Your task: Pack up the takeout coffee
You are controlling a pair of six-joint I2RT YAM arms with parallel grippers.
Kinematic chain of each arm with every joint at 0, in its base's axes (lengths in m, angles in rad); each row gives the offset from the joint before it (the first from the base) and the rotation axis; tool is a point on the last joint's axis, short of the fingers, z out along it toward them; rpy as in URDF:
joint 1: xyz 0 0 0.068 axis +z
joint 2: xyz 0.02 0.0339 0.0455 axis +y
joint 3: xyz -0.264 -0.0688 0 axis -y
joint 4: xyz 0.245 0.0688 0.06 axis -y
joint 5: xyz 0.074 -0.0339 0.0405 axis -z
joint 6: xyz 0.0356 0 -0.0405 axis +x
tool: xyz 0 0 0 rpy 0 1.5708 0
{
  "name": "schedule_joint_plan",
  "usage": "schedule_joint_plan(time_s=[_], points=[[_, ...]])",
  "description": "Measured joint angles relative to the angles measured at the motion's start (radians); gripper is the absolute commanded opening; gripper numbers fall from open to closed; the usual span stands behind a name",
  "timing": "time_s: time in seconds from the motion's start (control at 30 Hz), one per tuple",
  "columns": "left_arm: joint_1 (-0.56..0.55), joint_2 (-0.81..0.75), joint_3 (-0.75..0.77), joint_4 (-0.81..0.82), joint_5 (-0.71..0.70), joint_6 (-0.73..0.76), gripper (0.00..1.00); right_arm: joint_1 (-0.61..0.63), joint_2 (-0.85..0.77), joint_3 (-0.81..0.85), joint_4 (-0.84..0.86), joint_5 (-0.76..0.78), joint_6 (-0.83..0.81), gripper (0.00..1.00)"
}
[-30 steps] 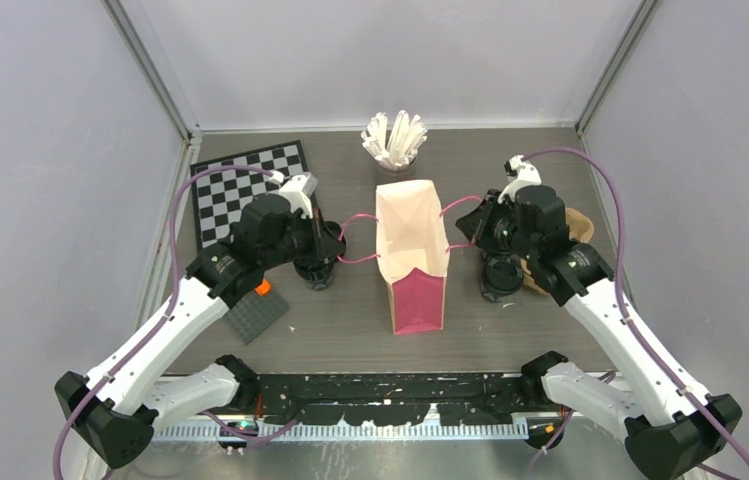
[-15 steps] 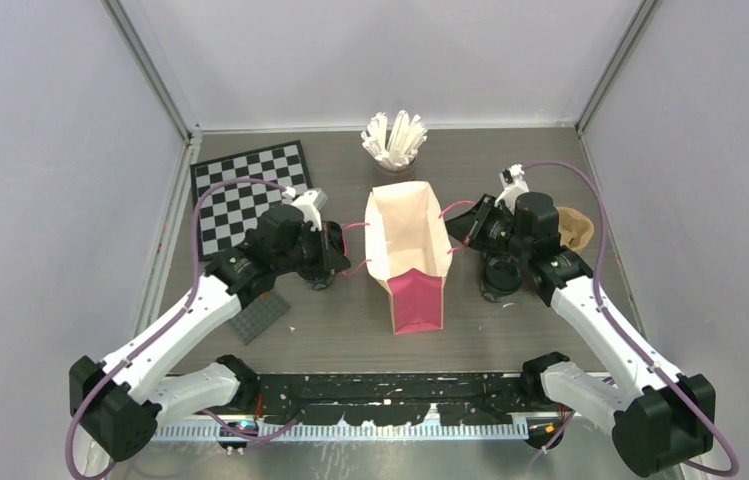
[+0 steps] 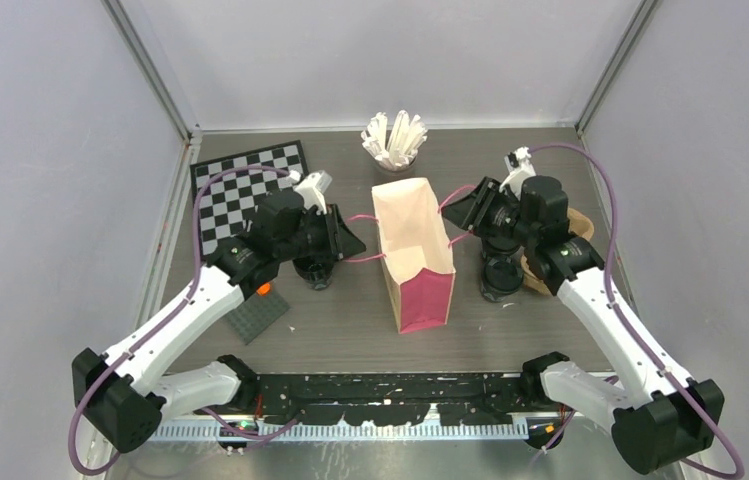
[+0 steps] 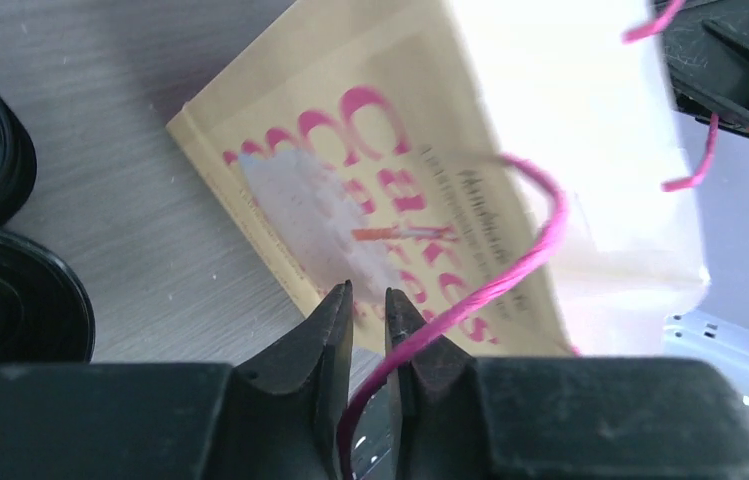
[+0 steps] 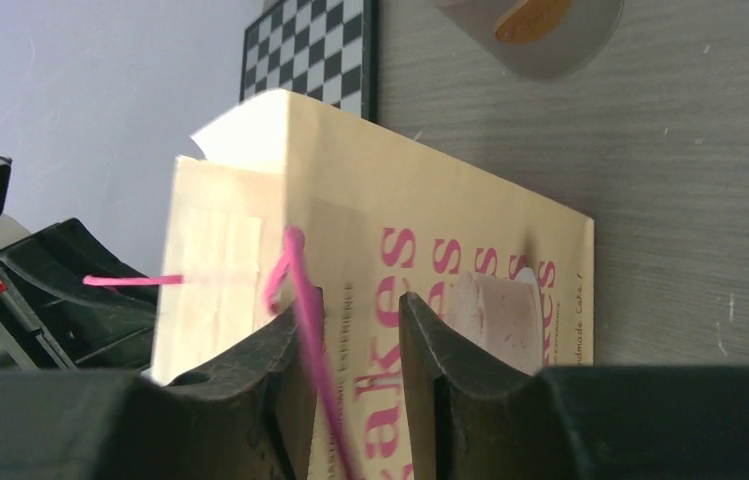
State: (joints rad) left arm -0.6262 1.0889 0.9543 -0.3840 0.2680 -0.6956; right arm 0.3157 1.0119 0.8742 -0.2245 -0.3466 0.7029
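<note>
Top external view: bag handles [image 4: 450, 310] being released.
Jaws of the left gripper [image 4: 369, 300] and right gripper [image 5: 355, 310] have just parted, cords loose between; pink paper bag [image 3: 422, 300] stands mid-table, left coffee cup [image 3: 315, 272] and right coffee cup [image 3: 502, 280] still flanking it, unpacked.

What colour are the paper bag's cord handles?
Bright pink cord handles, matching the bag's pink lettering; clearest in the left wrist view.

- I see one small black disposable coffee cup with a round black plastic lid [image 3: 315, 272] standing upright with its lid on. It is behind the left gripper [image 3: 358, 243], clear of its jaws.
- A second black lidded cup [image 3: 501, 277] stands upright behind the right gripper [image 3: 447, 211], clear of its jaws.
</note>
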Motion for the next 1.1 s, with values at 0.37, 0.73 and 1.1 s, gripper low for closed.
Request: schedule_joint_plan(time_s=[0.37, 0.73, 1.1], points=[[0.000, -0.001, 0.191, -0.081, -0.063, 0.069, 0.40, 0.000, -0.024, 0.172, -0.175, 0.049, -0.074, 0.52], [0.000, -0.030, 0.216, -0.146, -0.072, 0.117, 0.63, 0.000, -0.026, 0.290, -0.326, 0.026, -0.141, 0.80], [0.000, -0.106, 0.289, -0.234, -0.074, 0.201, 1.00, 0.000, -0.023, 0.402, -0.347, 0.080, -0.181, 0.89]])
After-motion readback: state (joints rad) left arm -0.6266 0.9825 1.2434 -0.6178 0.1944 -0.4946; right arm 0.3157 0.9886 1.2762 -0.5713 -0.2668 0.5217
